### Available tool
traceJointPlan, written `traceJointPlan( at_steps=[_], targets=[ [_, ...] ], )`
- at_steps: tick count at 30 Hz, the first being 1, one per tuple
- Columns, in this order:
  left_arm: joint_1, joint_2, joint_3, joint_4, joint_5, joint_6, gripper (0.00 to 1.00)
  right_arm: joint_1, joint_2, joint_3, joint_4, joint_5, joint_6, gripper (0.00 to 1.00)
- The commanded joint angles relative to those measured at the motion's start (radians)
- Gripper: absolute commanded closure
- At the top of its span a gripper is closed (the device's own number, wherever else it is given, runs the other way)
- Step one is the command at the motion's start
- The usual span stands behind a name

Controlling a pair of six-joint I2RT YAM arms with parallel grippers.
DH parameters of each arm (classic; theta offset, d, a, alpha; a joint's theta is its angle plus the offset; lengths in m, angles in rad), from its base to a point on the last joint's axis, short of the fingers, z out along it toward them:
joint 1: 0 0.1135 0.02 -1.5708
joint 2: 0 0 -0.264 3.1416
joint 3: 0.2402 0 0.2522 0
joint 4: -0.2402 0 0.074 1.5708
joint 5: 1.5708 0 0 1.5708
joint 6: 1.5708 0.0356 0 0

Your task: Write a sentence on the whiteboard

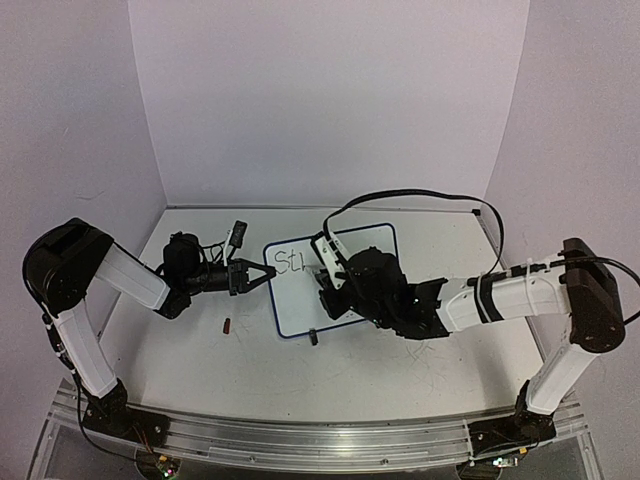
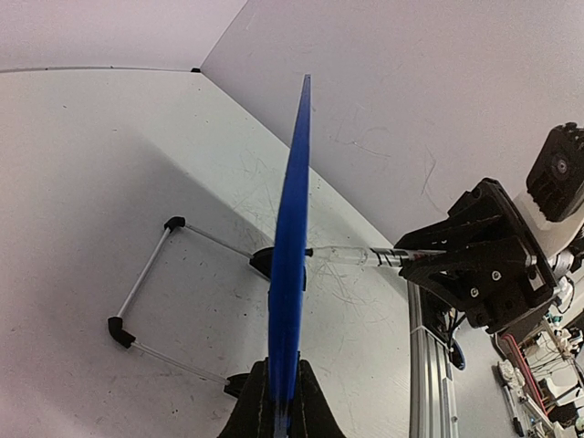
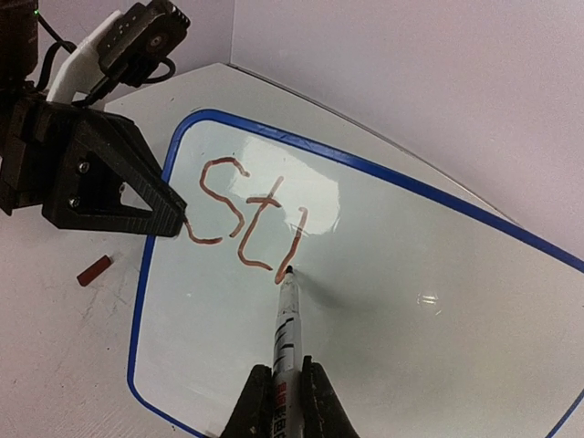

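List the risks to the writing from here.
The left hand grips the whiteboard only at its left edge, so marker pressure might shift it and skew strokes. The letters are large; a sentence may run short of room. The right hand holds the marker far from its tip, so it could wobble.

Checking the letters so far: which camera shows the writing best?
The right wrist view: the writing, "St" plus one stroke, is large and sharp beside the marker. The top external view shows it small; the left wrist view shows only the whiteboard's blue edge.
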Motion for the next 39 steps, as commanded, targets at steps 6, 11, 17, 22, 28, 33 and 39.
traceJointPlan(
  at_steps=[6, 11, 17, 22, 28, 33, 39],
  targets=[
    [-0.004, -0.039, 0.008, -0.012, 0.025, 0.018, 1.00, -0.018, 0.031, 0.062, 0.029, 0.044, -0.007, 1.00],
    [-0.004, -0.040, 0.004, -0.012, 0.024, 0.018, 1.00, -0.022, 0.035, 0.075, 0.032, 0.057, -0.008, 1.00],
    [-0.004, -0.045, 0.002, -0.013, 0.022, 0.019, 1.00, -0.026, 0.035, 0.076, 0.032, 0.096, 0.004, 1.00],
    [-0.004, -0.044, 0.001, -0.013, 0.020, 0.019, 1.00, -0.030, 0.018, 0.066, 0.024, 0.132, 0.018, 1.00],
    [-0.005, -0.045, -0.001, -0.014, 0.017, 0.020, 1.00, -0.030, -0.114, -0.058, 0.092, 0.076, 0.013, 1.00],
    [-0.005, -0.039, 0.000, -0.016, 0.018, 0.021, 1.00, -0.055, -0.116, -0.076, 0.105, -0.042, 0.003, 1.00],
    [-0.004, -0.037, 0.006, -0.017, 0.018, 0.016, 1.00, -0.057, -0.057, -0.016, 0.113, -0.091, -0.036, 1.00]
  ],
)
